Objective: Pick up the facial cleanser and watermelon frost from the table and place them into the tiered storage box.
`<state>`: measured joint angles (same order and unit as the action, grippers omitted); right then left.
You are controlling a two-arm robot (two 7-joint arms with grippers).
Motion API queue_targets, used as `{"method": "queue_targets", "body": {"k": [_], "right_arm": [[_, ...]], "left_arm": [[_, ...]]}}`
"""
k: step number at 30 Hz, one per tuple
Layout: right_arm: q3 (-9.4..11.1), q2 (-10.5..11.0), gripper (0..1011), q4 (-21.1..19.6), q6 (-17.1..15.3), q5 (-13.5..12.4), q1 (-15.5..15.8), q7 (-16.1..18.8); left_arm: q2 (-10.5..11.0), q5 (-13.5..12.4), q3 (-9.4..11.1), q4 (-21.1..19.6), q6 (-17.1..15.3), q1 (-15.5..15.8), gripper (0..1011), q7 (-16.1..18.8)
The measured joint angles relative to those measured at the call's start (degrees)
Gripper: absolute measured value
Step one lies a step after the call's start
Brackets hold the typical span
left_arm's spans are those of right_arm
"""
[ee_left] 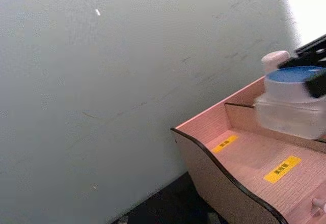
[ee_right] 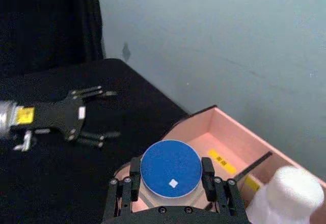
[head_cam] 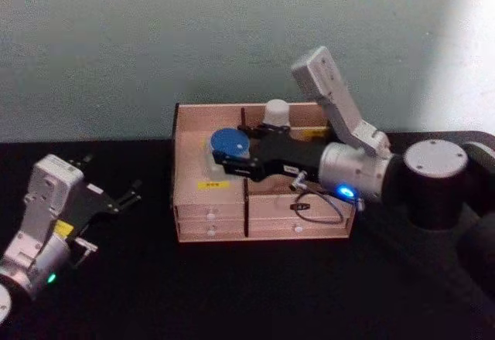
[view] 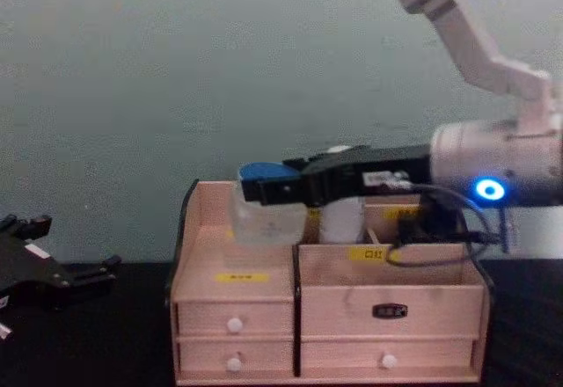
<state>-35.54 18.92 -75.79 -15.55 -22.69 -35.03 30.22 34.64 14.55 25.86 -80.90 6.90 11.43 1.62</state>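
Observation:
The watermelon frost [head_cam: 230, 141], a clear jar with a blue lid, is held over the left compartment of the tiered storage box [head_cam: 263, 228]. My right gripper [head_cam: 231, 154] is shut on the jar, one finger [ee_right: 135, 172] on either side of the lid [ee_right: 170, 168]. From the chest view the jar [view: 264, 217] hangs just above the left tier. The facial cleanser [head_cam: 276, 112] stands upright in a back compartment of the box, and its white cap [ee_right: 290, 192] sits beside the jar. My left gripper [head_cam: 112, 178] rests open, left of the box, over the table.
The wooden box [view: 387, 295] has yellow labels and white-knobbed drawers at its front. It stands on a black table [head_cam: 232, 294] close to a pale wall. My right arm reaches across the box's right half, with a cable hanging over the front.

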Motion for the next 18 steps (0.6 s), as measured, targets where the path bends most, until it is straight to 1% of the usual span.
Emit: {"method": "queue_targets", "body": {"k": [1, 3, 6, 7, 9, 10, 16, 18], "right_arm": [[-0.1, -1.0, 708, 1.4, 0.1, 0.1, -0.9, -0.2], [-0.2, -2.2, 708, 3.4, 0.4, 0.4, -2.0, -0.3], [-0.4, -3.4, 708, 5.4, 0.7, 0.7, -3.2, -0.4], [-0.5, -4.2, 708, 6.7, 0.7, 1.0, -3.8, -0.6], [-0.7, -4.9, 710, 8.0, 0.7, 1.3, -4.5, -0.7], [-0.8, -5.5, 708, 9.4, 0.7, 1.5, -5.1, -0.8], [-1.1, -7.6, 708, 13.4, 0.0, 2.5, -6.7, -1.2], [-1.1, -8.0, 708, 14.2, -0.2, 2.8, -6.9, -1.2]], "left_arm": [[0.0, 0.0, 0.0, 0.0, 0.0, 0.0, 1001, 0.0], [0.0, 0.0, 0.0, 0.0, 0.0, 0.0, 1001, 0.0], [0.0, 0.0, 0.0, 0.0, 0.0, 0.0, 1001, 0.0], [0.0, 0.0, 0.0, 0.0, 0.0, 0.0, 1002, 0.0], [0.0, 0.0, 0.0, 0.0, 0.0, 0.0, 1001, 0.0], [0.0, 0.0, 0.0, 0.0, 0.0, 0.0, 1001, 0.0], [0.0, 0.0, 0.0, 0.0, 0.0, 0.0, 1002, 0.0], [0.0, 0.0, 0.0, 0.0, 0.0, 0.0, 1001, 0.0]]}}
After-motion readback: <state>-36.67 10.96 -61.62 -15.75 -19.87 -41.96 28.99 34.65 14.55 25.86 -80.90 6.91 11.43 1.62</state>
